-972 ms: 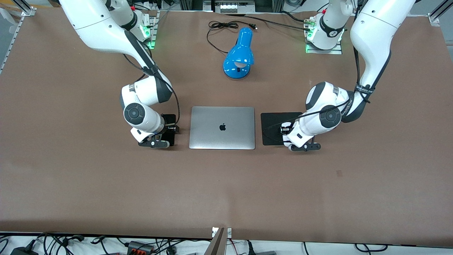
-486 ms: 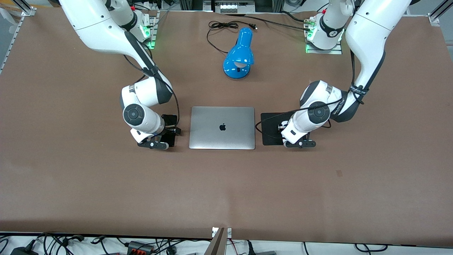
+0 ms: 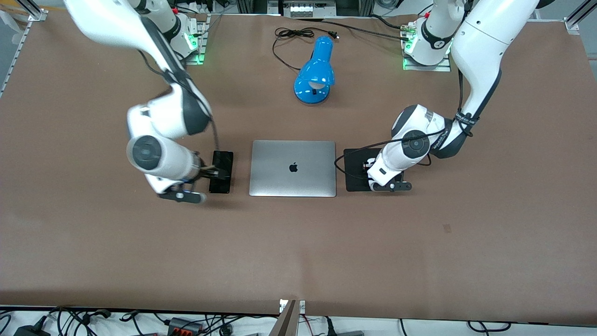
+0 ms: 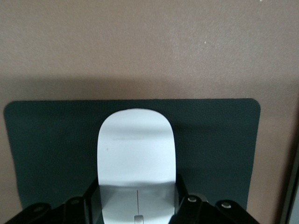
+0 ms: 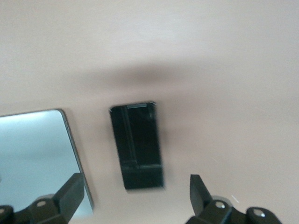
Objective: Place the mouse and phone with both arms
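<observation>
From the front: right gripper (image 3: pixel 206 174) raised over the table, just beside the phone (image 3: pixel 221 169), with the silver laptop (image 3: pixel 293 168) next past the phone toward the left arm's end of the table. Left gripper (image 3: pixel 373 171) down over the black mouse pad (image 3: pixel 354 161), hiding the mouse here. Blue desk lamp (image 3: pixel 315 74) well apart from both grippers, out among the robot bases. Only marking to read: the Apple logo on the laptop lid; lettering on the left arm's cable strap too small to make out. From the left wrist: left gripper (image 4: pixel 135 205) pinching the mouse (image 4: pixel 135 149), one finger pressed to each long flank at the button end, with the tail poking forward over the mouse pad (image 4: pixel 46 140); whether resting on the pad or a touch above, impossible to tell. Likely light, rigid and glossy-slick, so best taken low on the straight side edges as here, never across the domed top. No logo visible on the shell. From the right wrist: right gripper (image 5: pixel 135 196) spread wide and empty, with the phone (image 5: pixel 138 144) flat on the table ahead of the fingertips and the laptop (image 5: pixel 37 149) off to one side. Probably stiff, thin, smooth and scratch-prone; best gripped across the narrow width at mid-length. Nothing legible on the dark glass.
</observation>
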`<state>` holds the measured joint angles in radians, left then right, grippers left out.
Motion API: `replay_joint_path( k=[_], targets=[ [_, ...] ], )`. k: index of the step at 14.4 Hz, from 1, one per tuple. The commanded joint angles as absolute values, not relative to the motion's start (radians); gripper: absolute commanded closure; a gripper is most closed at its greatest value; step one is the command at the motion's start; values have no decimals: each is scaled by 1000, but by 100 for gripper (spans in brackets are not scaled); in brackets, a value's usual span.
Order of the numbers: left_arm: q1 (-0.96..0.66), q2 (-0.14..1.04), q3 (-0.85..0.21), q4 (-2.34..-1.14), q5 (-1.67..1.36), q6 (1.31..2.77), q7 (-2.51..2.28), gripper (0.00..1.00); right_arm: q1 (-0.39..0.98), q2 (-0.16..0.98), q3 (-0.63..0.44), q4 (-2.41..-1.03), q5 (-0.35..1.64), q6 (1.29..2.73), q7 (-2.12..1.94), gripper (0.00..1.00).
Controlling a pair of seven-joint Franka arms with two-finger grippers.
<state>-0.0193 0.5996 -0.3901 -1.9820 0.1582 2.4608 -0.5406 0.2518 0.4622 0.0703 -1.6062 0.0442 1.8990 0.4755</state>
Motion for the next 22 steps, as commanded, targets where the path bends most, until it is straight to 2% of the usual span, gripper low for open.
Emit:
replay_joint_path(
  k=[1, 2, 3, 8, 10, 14, 17, 22],
  targets=[
    [-20, 584, -385, -2010, 187, 2497, -566, 55, 190, 312, 78, -1621, 60, 1749, 495, 0],
    [-18, 584, -385, -2010, 189, 2497, -566, 31, 167, 280, 78, -1621, 60, 1723, 492, 0],
    [-18, 586, -385, -2010, 189, 2499, -566, 0, 140, 246, 78, -1620, 60, 1680, 486, 0],
    [-12, 568, -387, -2005, 189, 2491, -566, 0, 77, 132, 77, -1605, 40, 1522, 479, 0],
    [-12, 508, -387, -1999, 189, 2433, -563, 0, 81, 75, 80, -1595, -13, 1493, 489, 0],
    [5, 407, -390, -1884, 189, 2164, -542, 0, 63, 92, 69, -1565, -12, 1522, 471, 0],
    [23, 373, -391, -1737, 184, 1915, -473, 0, 72, 84, 77, -1537, -18, 1548, 479, 0],
    [55, 319, -397, -1522, 170, 1573, -347, 0, 80, 11, 78, -1654, -29, 1663, 476, 0]
  ],
)
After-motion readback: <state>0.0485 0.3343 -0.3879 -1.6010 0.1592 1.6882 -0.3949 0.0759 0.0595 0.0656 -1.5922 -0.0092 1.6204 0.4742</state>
